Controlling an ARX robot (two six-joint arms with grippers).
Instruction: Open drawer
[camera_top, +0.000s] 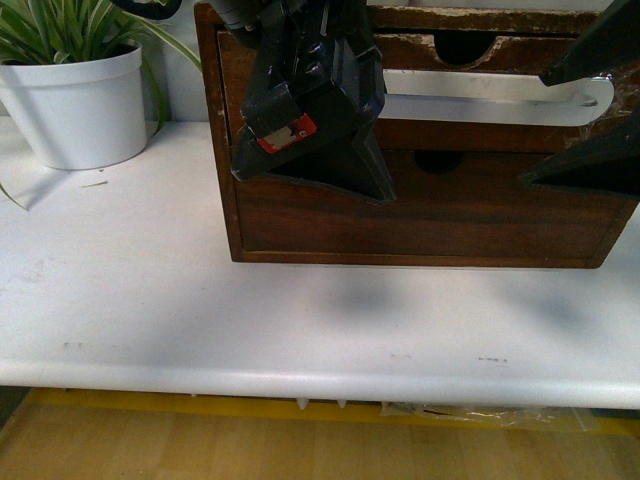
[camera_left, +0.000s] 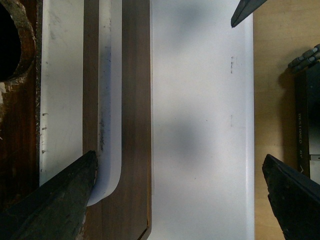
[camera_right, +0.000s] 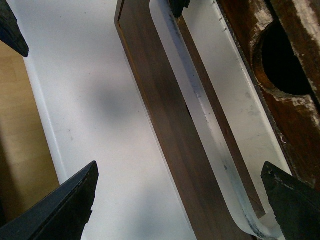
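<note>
White table (camera_top: 200, 300) carries a dark wooden chest (camera_top: 210, 110). Drawer (camera_top: 540, 52) in the upper row, apparently shut, front facing the robot. Long white handle (camera_top: 480, 108) runs left to right. Left gripper (camera_left: 172, 200) and right gripper (camera_right: 175, 210) hang at opposite handle ends, fingers spread wide. Step looks like approach; next, clamp the handle and pull straight toward the robot.

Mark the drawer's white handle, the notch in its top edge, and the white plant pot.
white handle (camera_top: 480, 108), front view, on the middle of its long strip.
notch (camera_top: 465, 50), front view, in the middle of the dark opening.
white plant pot (camera_top: 75, 110), front view, on its side wall.
</note>
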